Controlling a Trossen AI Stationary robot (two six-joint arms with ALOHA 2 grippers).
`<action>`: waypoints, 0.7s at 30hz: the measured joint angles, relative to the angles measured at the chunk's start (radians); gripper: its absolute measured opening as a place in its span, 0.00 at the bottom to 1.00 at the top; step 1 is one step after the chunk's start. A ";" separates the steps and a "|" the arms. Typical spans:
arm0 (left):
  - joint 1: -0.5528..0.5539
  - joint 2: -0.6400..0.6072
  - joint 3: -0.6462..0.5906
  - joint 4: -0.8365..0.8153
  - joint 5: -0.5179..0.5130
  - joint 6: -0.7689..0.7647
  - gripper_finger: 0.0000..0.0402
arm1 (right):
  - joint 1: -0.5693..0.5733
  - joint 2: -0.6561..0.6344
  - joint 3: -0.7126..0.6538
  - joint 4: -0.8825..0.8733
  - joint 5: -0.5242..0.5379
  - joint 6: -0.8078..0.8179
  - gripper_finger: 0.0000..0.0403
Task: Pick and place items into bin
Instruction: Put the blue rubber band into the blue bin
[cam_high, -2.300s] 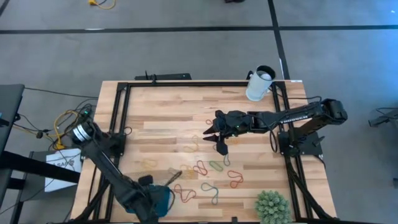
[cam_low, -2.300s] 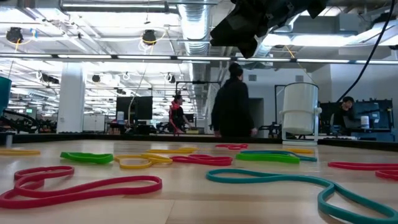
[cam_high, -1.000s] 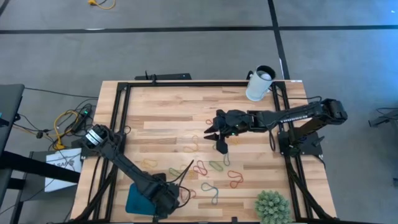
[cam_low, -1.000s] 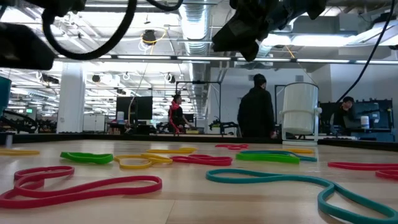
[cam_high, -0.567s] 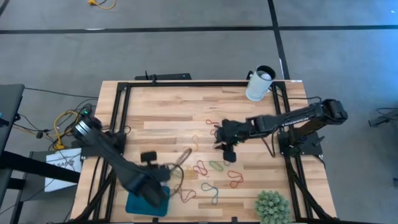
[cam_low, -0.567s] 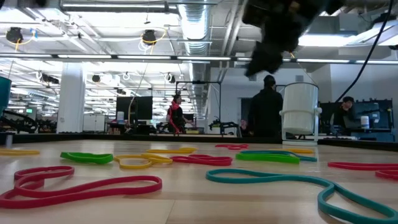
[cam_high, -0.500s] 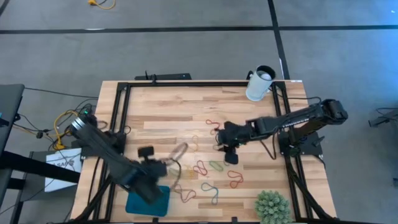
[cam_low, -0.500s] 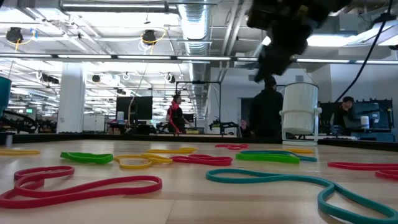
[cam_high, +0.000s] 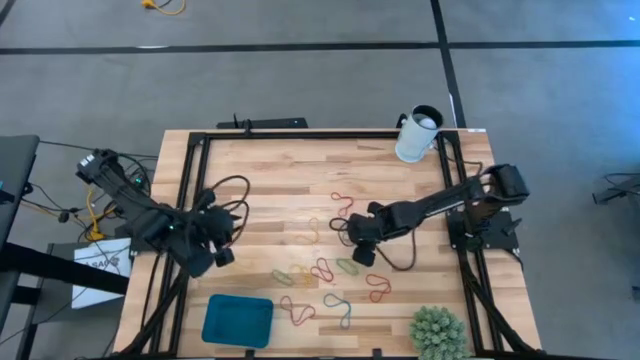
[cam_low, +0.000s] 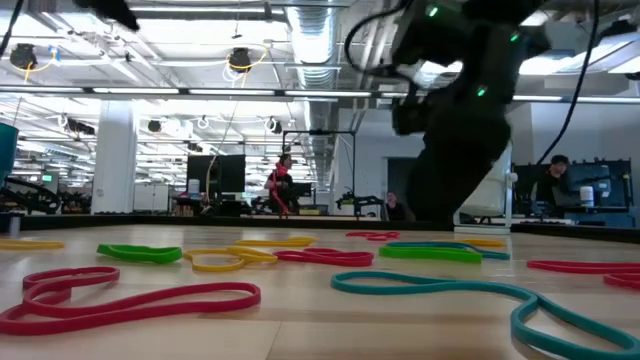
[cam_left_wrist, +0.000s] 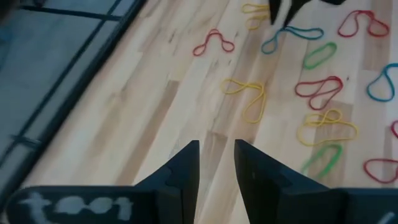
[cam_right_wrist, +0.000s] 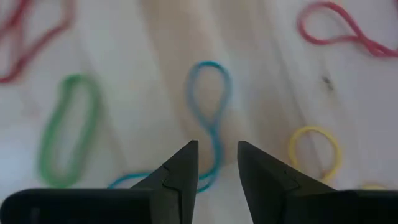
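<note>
Patience pays here: the right gripper (cam_right_wrist: 216, 163), jaws parted and empty, hangs low over a twisted blue band (cam_right_wrist: 210, 118) mid-table. I'd straddle one strand before closing. Left gripper (cam_left_wrist: 216, 163) (parted, empty) waits far left; bin (cam_high: 238, 320) sits near-left.

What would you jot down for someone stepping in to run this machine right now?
Left gripper: open, empty, above bare wood at the table's left side.
Right gripper: open, empty, low over a twisted blue band at mid-table.
Bin: near front edge, left of centre; I cannot see any bands inside it from above.
Rubber bands: about a dozen lie loose on the table, mostly centre to front.
Done: nothing I can confirm.
Left: nearly all bands, probably starting with that blue one.
</note>
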 joint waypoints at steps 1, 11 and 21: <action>0.003 -0.034 -0.048 0.033 0.001 0.002 0.23 | -0.009 0.012 0.006 -0.002 0.000 0.001 0.27; 0.009 -0.267 -0.286 0.148 0.007 -0.011 0.23 | -0.026 0.040 0.029 -0.045 -0.086 0.007 0.26; 0.009 -0.309 -0.292 0.149 -0.026 0.039 0.23 | -0.016 0.125 0.037 -0.054 -0.081 0.027 0.26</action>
